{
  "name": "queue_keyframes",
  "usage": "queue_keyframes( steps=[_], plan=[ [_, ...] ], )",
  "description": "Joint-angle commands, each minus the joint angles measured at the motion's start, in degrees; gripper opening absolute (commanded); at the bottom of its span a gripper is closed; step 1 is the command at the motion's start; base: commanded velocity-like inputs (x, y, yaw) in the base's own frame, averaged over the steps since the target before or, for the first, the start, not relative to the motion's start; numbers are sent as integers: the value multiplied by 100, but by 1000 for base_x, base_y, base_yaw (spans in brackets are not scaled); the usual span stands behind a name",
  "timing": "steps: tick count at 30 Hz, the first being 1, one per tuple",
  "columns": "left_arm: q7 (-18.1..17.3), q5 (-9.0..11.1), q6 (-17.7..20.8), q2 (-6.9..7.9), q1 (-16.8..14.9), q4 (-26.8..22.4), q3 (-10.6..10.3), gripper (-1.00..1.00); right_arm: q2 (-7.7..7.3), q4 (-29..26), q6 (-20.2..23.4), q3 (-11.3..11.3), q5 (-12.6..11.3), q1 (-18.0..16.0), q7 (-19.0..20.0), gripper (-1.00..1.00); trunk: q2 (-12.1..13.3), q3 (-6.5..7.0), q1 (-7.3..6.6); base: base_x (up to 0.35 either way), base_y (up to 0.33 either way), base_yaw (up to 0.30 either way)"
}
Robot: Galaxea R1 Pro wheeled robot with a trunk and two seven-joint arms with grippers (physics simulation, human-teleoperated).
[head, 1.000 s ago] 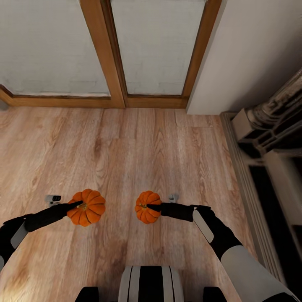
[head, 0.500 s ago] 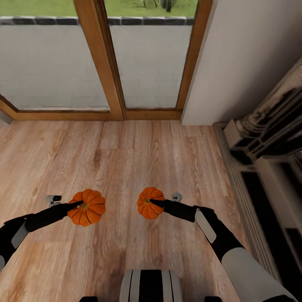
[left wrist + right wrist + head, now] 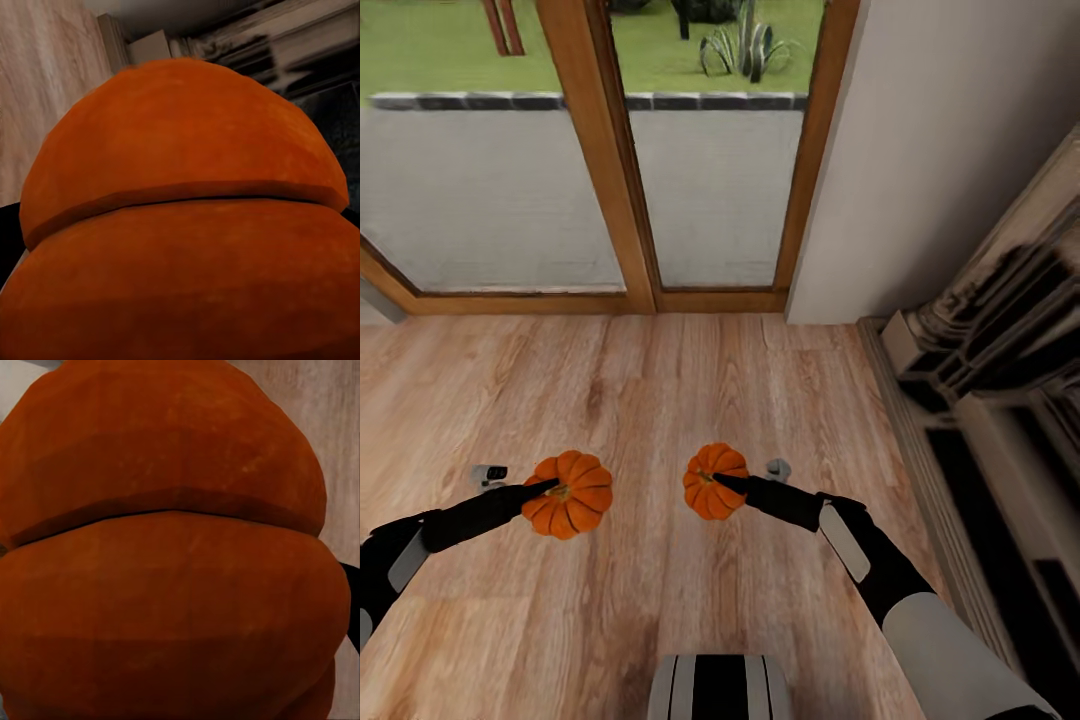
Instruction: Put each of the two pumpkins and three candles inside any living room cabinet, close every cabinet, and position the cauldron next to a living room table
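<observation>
Two small ribbed orange pumpkins hang above the plank floor in front of me. My left gripper (image 3: 550,488) is shut on the left pumpkin (image 3: 572,496), which looms close in the left wrist view (image 3: 180,225). My right gripper (image 3: 718,482) is shut on the right pumpkin (image 3: 710,482), equally close in the right wrist view (image 3: 165,555). The fingertips are buried in the pumpkins near their stems. The candles, the cabinet, the cauldron and the table are out of view.
Ahead stands a wood-framed glass door (image 3: 610,200) with lawn beyond it. A pale wall corner (image 3: 940,150) juts out at the right, with the ornate dark fireplace (image 3: 1000,340) along the right edge. Light plank floor (image 3: 690,390) lies between, and my trunk (image 3: 720,690) is below.
The head view has tilted up, bringing the lawn outside into sight. Both pumpkins stay in the grippers; the right one has shifted slightly.
</observation>
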Motion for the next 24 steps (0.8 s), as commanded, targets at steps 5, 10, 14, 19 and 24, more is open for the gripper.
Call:
queue_keyframes(
  steps=[5, 10, 14, 19, 24],
  plan=[
    [-33, -1, 62, 12, -1, 1, 8, -100, -25, 7, 42, -6, -41, -1, -14, -100, 6, 140, -13, 0, 0, 223],
    [-51, -1, 62, 24, -1, 1, 18, -100, -11, 7, 42, -3, -35, -1, -13, -100, 12, 280, -26, 0, 0, 248],
    [-54, -1, 62, 36, -1, 1, 26, -100, 1, 7, 42, -3, -34, -3, -13, -100, 18, 391, -36, 0, 0, 250],
    [-53, -1, 60, 39, -1, 1, 28, -100, 15, 7, 42, -3, -26, 0, -13, -100, 24, 530, -49, 0, 0, 250],
    [-53, -1, 62, 40, -1, 1, 28, -100, 17, 7, 42, -3, -32, -1, -13, -100, 31, 668, -62, 0, 0, 250]
  ],
)
